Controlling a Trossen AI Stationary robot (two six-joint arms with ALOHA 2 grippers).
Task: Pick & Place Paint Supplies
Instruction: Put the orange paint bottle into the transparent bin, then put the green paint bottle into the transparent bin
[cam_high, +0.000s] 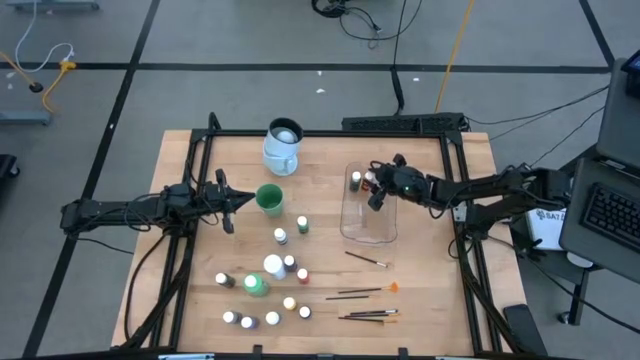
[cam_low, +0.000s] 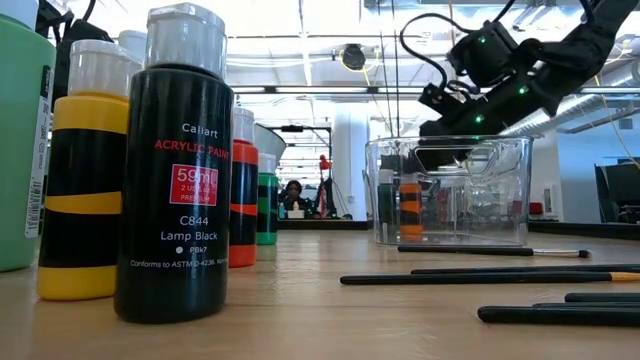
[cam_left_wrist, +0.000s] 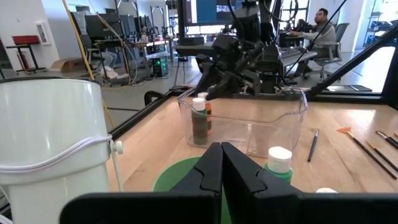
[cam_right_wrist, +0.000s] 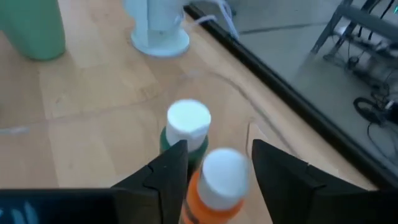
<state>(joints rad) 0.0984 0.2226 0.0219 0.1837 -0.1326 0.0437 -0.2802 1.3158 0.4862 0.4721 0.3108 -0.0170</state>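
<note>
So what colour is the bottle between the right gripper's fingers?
Orange, white cap: the bottle between the right gripper fingers, clearest in the right wrist view.

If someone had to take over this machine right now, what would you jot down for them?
Right hand: open, over the clear tub, fingers either side of an orange bottle just set inside beside a green one.
Left hand: shut, empty, waiting by the green cup.
Done: two bottles in the tub.
Left: about a dozen small bottles, including the large green bottle, stand mid-table; the brushes lie near the front right. The white mug sits at the back.
</note>
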